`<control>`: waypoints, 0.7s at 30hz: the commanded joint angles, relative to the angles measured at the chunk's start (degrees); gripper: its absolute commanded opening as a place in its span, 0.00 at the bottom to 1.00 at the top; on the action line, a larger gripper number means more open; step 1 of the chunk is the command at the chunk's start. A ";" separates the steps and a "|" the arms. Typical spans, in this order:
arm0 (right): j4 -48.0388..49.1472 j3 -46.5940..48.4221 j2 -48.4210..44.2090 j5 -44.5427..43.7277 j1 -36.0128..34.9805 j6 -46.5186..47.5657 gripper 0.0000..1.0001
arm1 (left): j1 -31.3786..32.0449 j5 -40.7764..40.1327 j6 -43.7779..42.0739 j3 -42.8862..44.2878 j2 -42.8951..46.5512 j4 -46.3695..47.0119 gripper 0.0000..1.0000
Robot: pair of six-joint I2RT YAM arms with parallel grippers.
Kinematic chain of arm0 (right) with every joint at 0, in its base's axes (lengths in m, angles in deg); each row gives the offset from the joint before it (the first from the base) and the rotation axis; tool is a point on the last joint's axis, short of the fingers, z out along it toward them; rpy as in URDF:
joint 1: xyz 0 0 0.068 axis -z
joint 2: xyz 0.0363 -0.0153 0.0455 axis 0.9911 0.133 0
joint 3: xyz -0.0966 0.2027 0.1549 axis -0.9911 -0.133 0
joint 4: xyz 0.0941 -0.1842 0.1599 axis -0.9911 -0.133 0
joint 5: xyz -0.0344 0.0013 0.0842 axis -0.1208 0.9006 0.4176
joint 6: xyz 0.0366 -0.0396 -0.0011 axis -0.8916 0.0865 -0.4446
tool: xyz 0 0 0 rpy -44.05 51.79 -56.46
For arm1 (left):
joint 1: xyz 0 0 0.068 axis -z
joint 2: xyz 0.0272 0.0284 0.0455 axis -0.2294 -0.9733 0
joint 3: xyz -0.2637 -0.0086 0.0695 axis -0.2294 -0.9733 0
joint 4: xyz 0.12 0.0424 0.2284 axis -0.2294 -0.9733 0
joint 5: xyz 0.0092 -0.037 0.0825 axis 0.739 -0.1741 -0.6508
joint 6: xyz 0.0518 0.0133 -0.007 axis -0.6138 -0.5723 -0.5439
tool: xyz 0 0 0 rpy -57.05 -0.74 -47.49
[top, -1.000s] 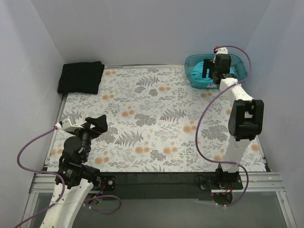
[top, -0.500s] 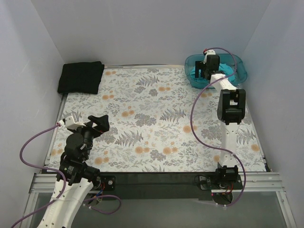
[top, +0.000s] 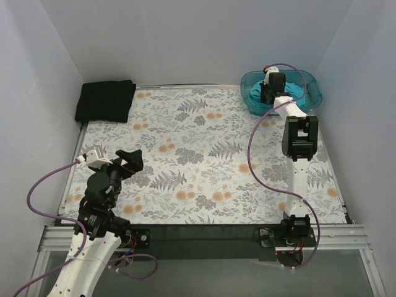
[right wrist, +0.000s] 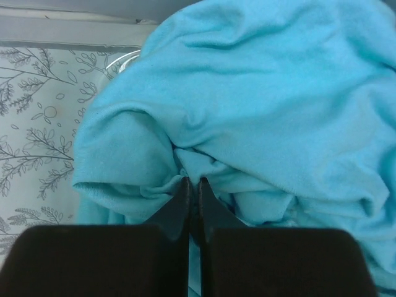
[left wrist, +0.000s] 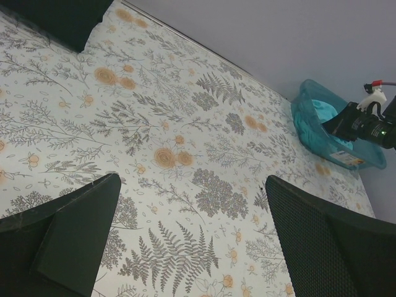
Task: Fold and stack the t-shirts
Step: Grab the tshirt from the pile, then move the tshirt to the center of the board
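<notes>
Right gripper, jaws pressed together on 1 fold of the turquoise t-shirt bunched in the tub, should lift straight up until the cloth clears the rim, then carry it over the floral table.

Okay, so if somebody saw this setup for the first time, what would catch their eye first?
Probably the bright turquoise t-shirt bunched in the translucent tub at the far right corner of the floral tablecloth, with the right gripper shut on a fold of it. Next, the black t-shirt lying folded at the far left corner, and the left gripper hanging wide open over the near left.
</notes>
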 commanded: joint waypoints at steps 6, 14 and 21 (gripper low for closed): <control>0.51 -0.05 -20.93 -6.45 -2.46 8.52 0.01 | 0.08 -1.58 -0.76 -0.17 1.00 0.02 0.97; -0.01 -10.60 -44.16 -4.70 -11.59 13.62 0.01 | 0.00 -3.26 0.12 1.05 0.48 -1.83 0.96; -2.04 -10.08 -57.97 8.19 -26.89 13.99 0.01 | 0.00 -3.08 0.47 0.79 2.93 -1.83 0.96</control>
